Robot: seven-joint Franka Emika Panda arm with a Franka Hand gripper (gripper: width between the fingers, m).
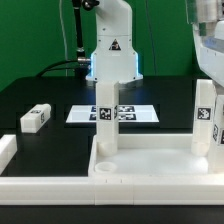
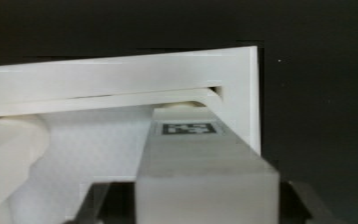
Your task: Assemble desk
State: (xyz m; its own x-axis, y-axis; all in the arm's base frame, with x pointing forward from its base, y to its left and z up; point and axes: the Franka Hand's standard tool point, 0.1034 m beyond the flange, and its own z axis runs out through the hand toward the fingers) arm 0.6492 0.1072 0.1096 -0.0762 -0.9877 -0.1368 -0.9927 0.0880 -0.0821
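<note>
The tabletop (image 1: 150,162) lies on the black counter (image 1: 40,95) at the front of the exterior view, raised rim upward, filling most of the foreground; the wrist view looks down into one of its corners (image 2: 87,85).

The jaws stand part closed on a white leg (image 2: 202,170); the two dark fingers (image 2: 101,205) sit against its opposite sides, and a black-and-white tag shows on its face. In the exterior view this held leg (image 1: 205,115) is upright at the tabletop's corner on the exterior view's right, under the arm's hand. Its far end meets the corner where the rim turns, but I cannot tell whether it is seated in the socket.

A second leg (image 1: 105,125) stands upright in the tabletop's back corner towards the exterior view's left, tag facing the camera; a third leg (image 1: 35,119) lies on its side on the counter, well apart, further to the exterior view's left.

The marker board (image 1: 135,113) lies flat on the counter behind the tabletop, in front of the robot base (image 1: 112,55); a white border bar (image 1: 6,150) shows at the exterior view's left edge.
</note>
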